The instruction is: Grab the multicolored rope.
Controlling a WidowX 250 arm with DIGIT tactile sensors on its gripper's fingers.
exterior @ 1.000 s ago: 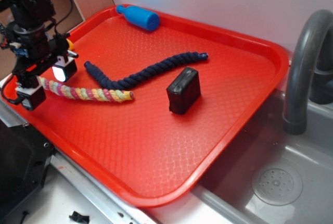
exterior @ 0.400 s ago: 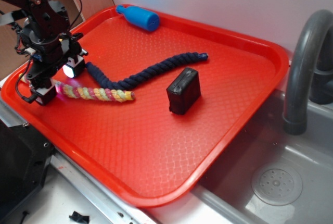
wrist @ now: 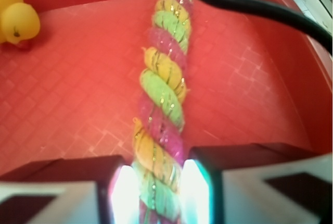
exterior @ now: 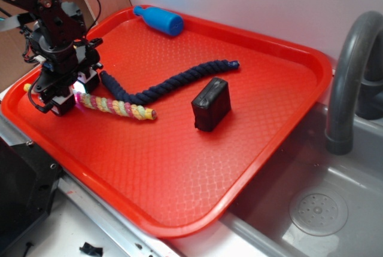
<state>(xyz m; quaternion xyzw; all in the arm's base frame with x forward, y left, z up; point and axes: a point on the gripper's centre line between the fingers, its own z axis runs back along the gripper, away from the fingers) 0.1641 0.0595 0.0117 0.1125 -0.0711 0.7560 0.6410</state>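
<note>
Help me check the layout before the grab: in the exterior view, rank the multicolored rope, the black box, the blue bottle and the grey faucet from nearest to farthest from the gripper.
1. multicolored rope: between the fingers of the gripper.
2. blue bottle: at the tray's back edge.
3. black box: mid-tray, to the right.
4. grey faucet: off the tray, far right.
</note>
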